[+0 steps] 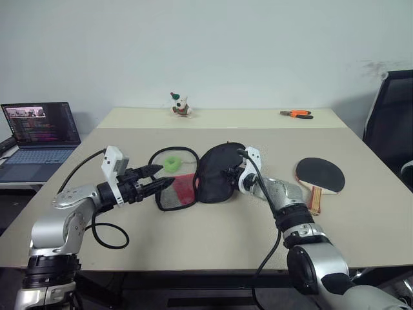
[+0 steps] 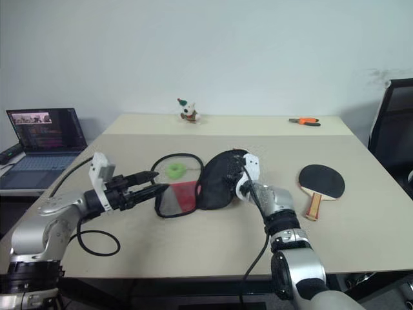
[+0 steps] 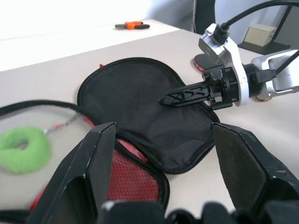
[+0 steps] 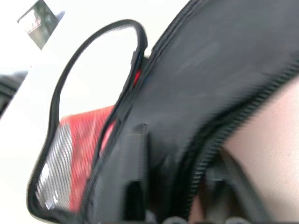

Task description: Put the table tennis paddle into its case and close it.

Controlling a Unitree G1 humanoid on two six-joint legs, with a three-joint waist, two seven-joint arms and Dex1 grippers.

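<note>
- The paddle (image 1: 321, 175) lay on the bench (image 1: 193, 239), black face up, right of the right arm and well apart from the case (image 1: 216, 171); nothing had gone into the case yet.
- The case lay open mid-bench, its black flap spread out beside the red panel (image 1: 185, 186), the zip loop trailing toward a green ring (image 1: 171, 163).
- The right claw (image 3: 170, 99) sat pinched on the flap's right edge, one finger over the cloth.
- The left claw (image 1: 158, 179) hung spread just left of the case, gripping nothing.
- Left to do, as I judged: hold the case open, fetch the paddle, slide it in, zip.
- The bench's near edge and right side offered open room; a laptop (image 1: 40, 132) stood off to the left, pliers (image 1: 296, 114) and a toy (image 1: 180, 105) far back.
</note>
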